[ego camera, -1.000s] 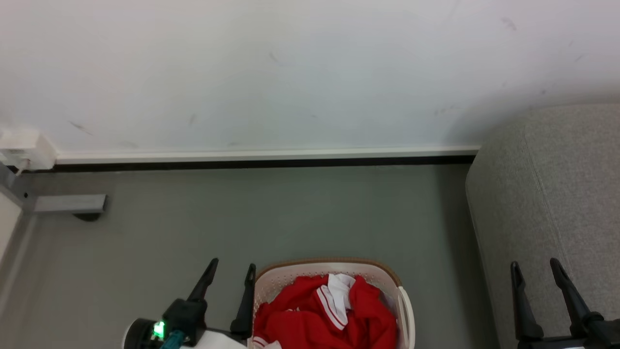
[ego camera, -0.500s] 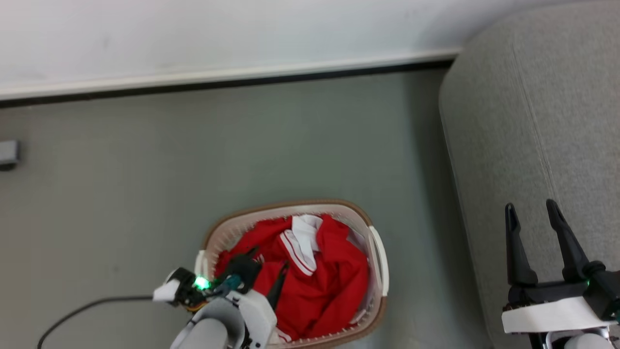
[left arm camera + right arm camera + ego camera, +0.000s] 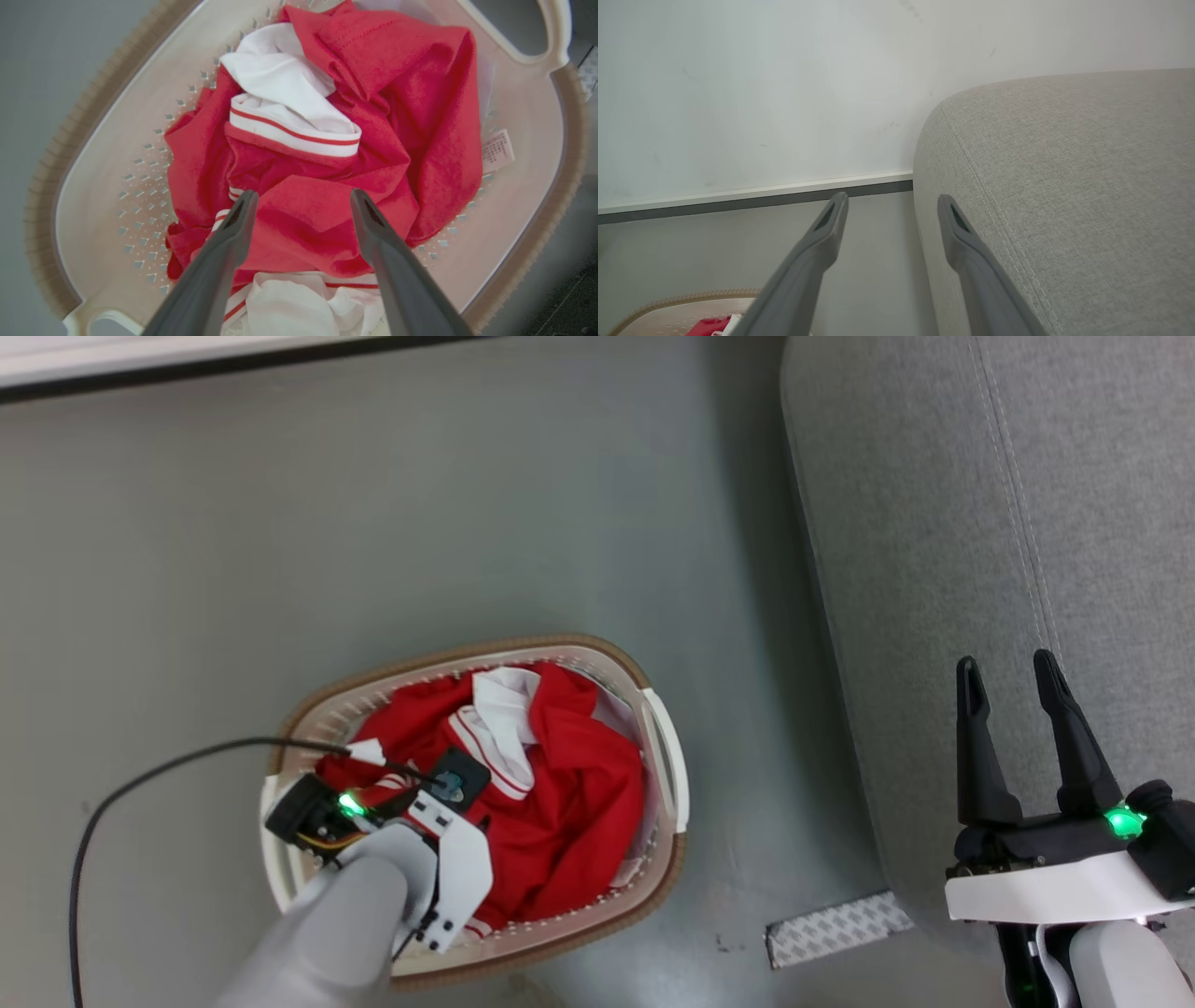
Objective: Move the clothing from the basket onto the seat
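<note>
– Two fingers (image 3: 219,261) of the left gripper (image 3: 302,196): how are they standing?
– They are standing wide apart and clamping nothing. They are pointing down into the basket (image 3: 70,135), and a red fold of the clothing (image 3: 397,93) is showing in the gap between the tips.
– Are the tips touching it?
– I am not managing to tell. They are sitting right at the fabric, over the near part of the heap.
– Where is the clothing lying?
– All of it is lying bunched inside the basket. A white panel with striped trim is lying just beyond the tips, and more white folds are lying under the fingers by the near handle.
– What is the right gripper (image 3: 1005,661) doing?
– It is hovering with its fingers (image 3: 976,747) spread just as wide, holding nothing and well apart from the basket. In the right wrist view, one finger is showing against the floor (image 3: 373,523), the other against the rounded edge of the seat (image 3: 934,523).
– And farther off?
– The basket is standing on the floor to the left of the seat, near it but apart. A wall (image 3: 738,93) is rising beyond both.
</note>
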You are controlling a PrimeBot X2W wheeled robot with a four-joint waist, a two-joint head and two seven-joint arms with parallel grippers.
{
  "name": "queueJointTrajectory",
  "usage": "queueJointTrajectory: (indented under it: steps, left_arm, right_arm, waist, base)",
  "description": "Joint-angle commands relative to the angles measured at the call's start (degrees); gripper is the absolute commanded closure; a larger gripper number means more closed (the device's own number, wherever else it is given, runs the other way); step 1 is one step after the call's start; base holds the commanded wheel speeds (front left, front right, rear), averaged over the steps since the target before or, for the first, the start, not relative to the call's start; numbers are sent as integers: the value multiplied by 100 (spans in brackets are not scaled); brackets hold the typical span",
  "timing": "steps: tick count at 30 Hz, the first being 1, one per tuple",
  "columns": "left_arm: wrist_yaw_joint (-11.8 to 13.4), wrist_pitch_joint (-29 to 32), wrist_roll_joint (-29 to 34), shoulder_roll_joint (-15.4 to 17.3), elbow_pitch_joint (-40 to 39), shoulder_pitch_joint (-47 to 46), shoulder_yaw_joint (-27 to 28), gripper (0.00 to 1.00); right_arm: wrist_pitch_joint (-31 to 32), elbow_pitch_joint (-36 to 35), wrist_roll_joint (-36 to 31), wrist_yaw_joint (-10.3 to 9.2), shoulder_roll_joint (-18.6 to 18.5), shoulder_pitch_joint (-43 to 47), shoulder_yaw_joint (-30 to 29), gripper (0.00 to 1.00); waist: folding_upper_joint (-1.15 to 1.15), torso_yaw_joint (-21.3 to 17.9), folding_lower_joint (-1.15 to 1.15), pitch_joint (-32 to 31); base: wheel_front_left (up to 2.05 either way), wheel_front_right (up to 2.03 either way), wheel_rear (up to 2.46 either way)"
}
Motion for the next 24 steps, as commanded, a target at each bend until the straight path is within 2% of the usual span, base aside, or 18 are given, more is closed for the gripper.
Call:
queueJointTrajectory:
  steps: [1, 6, 9, 13, 22, 24]
  left_arm:
    - [-24, 80, 59, 111, 95, -177, -72, 0]
    - [-37, 322, -70, 226, 356, -529, -194, 0]
    - [-39, 588, -258, 227, 578, -677, -460, 0]
    - [-35, 870, -648, 239, 781, -867, -967, 0]
    - [-36, 1262, -1432, 596, 720, -1033, -2160, 0]
    - [-36, 1160, -1688, 669, 554, -1016, -2400, 65]
  right_arm:
    - [2, -39, 104, -12, 4, -110, 58, 0]
    - [2, -52, 251, -12, 4, -210, 248, 0]
    - [2, -62, 321, -12, 2, -298, 368, 0]
    - [2, -70, 406, -12, 2, -389, 482, 0]
    - [2, -119, 489, -12, 3, -531, 564, 0]
    - [2, -110, 492, -12, 3, -523, 552, 0]
  waist:
    - [0, -218, -1, 259]
    - [0, -345, -1, 487]
    - [0, -420, -1, 638]
    - [0, -510, -1, 792]
    - [0, -722, -1, 1184]
    - [0, -747, -1, 1225]
  base:
    - [0, 0, 0]
    - [0, 0, 0]
    - [0, 0, 0]
    - [0, 0, 0]
    - [0, 0, 0]
    - [0, 0, 0]
